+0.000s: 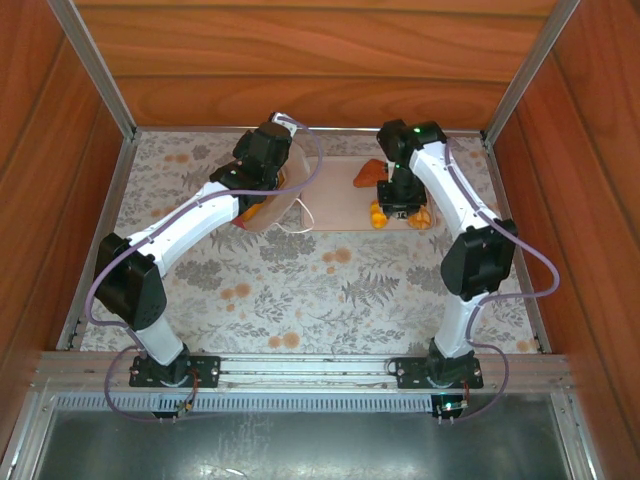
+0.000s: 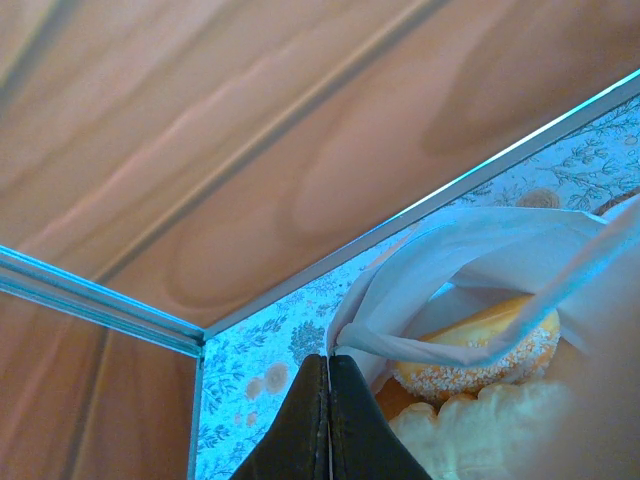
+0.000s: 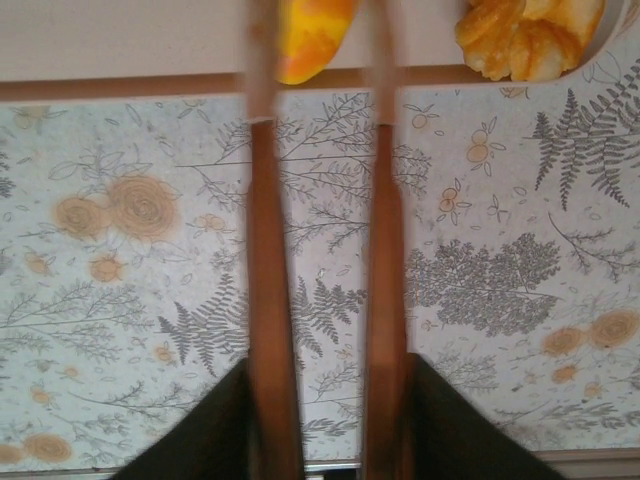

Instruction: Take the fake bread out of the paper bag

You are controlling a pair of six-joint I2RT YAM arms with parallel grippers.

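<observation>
left gripper (image 2: 328, 400) jaws together, pinching paper bag (image 2: 480, 235) rim, bag left of tray (image 1: 338, 203), fake bread (image 2: 480, 350) in bag mouth, more pieces on tray, right gripper (image 3: 328, 400) clamped on tongs (image 3: 270, 300) over tray's near edge

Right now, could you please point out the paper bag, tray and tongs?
paper bag (image 2: 470, 235): left wrist view, white wall.
tray (image 1: 345, 200): top external view, bare surface.
tongs (image 3: 268, 300): right wrist view, left blade.

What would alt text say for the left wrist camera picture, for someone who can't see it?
The left gripper pinches the rim of a white paper bag, showing a golden sugar-crusted roll inside. Wooden walls and a flowered table cover lie behind.
</observation>
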